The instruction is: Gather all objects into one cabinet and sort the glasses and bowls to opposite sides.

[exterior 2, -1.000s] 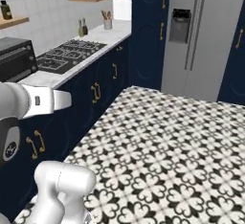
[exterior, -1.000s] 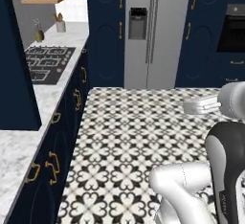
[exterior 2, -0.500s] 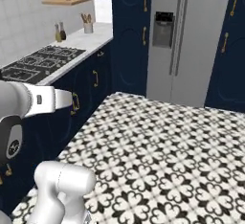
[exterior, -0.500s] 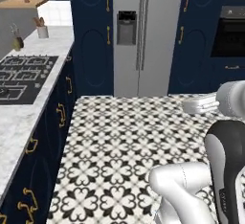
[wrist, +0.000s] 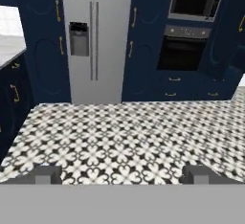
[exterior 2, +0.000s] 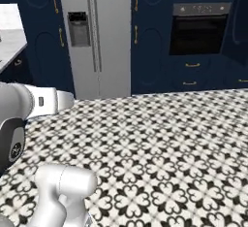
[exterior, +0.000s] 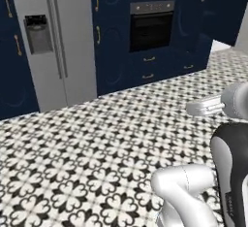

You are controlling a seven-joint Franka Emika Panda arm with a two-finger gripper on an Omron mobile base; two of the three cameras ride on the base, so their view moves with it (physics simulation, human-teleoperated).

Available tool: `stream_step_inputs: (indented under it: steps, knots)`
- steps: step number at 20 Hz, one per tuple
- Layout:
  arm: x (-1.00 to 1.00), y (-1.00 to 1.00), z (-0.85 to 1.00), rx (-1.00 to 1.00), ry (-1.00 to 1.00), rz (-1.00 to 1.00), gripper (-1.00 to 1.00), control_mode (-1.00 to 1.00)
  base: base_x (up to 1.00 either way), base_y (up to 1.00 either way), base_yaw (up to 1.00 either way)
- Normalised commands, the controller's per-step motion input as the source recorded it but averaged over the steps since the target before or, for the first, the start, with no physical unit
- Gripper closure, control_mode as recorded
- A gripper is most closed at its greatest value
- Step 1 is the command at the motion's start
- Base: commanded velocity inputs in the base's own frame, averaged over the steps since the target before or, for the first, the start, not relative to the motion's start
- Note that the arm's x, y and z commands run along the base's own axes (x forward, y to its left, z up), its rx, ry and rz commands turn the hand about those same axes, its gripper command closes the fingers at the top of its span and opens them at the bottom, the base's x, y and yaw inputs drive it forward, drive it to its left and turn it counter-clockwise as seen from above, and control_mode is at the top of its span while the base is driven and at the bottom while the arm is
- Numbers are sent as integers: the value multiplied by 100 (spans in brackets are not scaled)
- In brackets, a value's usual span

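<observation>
My gripper (wrist: 122, 174) is open; its two dark fingertips (wrist: 45, 173) stand far apart at the bottom of the hand view with nothing between them. It points across the black-and-white patterned floor (wrist: 124, 137) toward a wall of appliances. My white arm (exterior: 208, 105) juts out level above the floor. The glasses, the bowls and the cabinet are out of view.
A steel fridge (exterior: 48, 41) with a dispenser stands ahead. To its right a black built-in oven (exterior: 151, 24) sits in tall navy cupboards, with a microwave (wrist: 194, 3) above it. A marble counter corner (wrist: 9, 46) over navy drawers lies at the left.
The whole picture has swung: the base has turned right. The stove and counter slid off to the left, the fridge shifted left, and the oven came into view. The gripper stays open.
</observation>
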Motion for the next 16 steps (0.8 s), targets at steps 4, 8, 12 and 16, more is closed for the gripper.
stream_step_inputs:
  steps: [4,8,12,16]
  knots:
    - [0,0,0,0,0,0,-100,100,36,-40,-68]
    - [0,0,0,0,0,0,-100,100,39,-44,-70]
    - [0,0,0,0,0,0,-100,100,71,-35,-54]
    - [0,0,0,0,0,0,-100,100,100,-60,-21]
